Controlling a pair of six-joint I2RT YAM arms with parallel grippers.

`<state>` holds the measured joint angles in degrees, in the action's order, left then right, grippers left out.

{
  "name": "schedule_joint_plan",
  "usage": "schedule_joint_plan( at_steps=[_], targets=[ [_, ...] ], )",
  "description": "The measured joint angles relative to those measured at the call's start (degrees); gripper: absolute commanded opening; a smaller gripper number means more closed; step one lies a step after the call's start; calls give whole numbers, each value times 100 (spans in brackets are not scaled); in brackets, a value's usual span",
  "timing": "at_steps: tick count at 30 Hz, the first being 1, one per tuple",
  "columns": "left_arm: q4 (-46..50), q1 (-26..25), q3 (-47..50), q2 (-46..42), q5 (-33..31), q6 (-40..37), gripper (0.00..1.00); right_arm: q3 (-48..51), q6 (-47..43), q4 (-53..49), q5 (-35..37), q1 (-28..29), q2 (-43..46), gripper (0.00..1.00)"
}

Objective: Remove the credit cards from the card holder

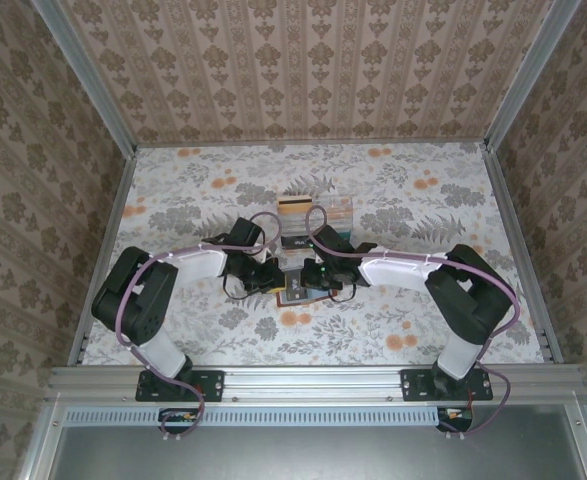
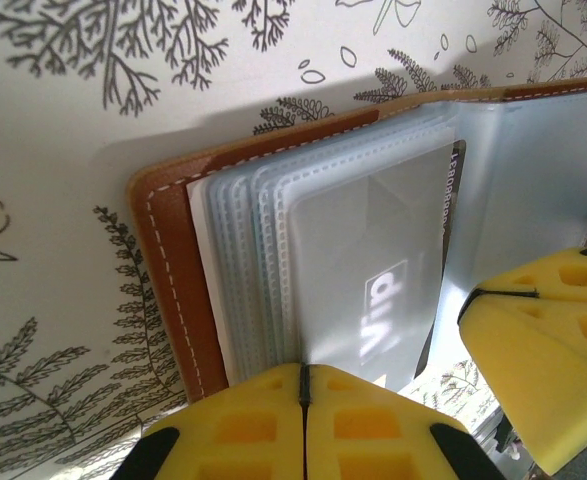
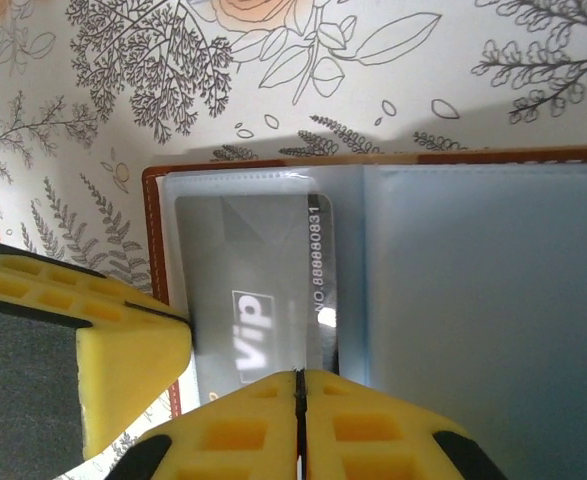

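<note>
Right gripper (image 3: pixel 298 390) is at Vip card (image 3: pixel 258 290); left wrist reveals card holder (image 2: pixel 168 270) sleeves.

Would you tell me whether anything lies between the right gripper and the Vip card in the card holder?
Yes: a frosted plastic sleeve of the card holder covers most of the Vip card; only its numbered edge is bare. The right gripper is slightly open at that card's lower edge.

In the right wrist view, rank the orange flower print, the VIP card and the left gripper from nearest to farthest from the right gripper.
1. VIP card: lower centre, at the slightly open fingertips of the right gripper.
2. left gripper: lower left, over the corner of the card holder.
3. orange flower print: top edge, beyond the holder.
</note>
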<state>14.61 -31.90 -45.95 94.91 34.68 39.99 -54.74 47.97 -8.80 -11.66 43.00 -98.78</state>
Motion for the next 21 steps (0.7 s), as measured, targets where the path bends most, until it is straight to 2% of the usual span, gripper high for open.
schedule_joint_plan(
  at_steps=[8, 15, 21],
  targets=[
    [2, 0, 0, 0, 0, -22, 7, 0, -4, -20, -46, 0, -160, 12],
    [151, 0, -35, -20, -66, -101, 17, -122, -61, -173, -42, 2, -238, 12],
    [389, 7, -35, -275, -212, -146, 18, -236, -192, -461, 90, 17, -256, 12]
  ],
)
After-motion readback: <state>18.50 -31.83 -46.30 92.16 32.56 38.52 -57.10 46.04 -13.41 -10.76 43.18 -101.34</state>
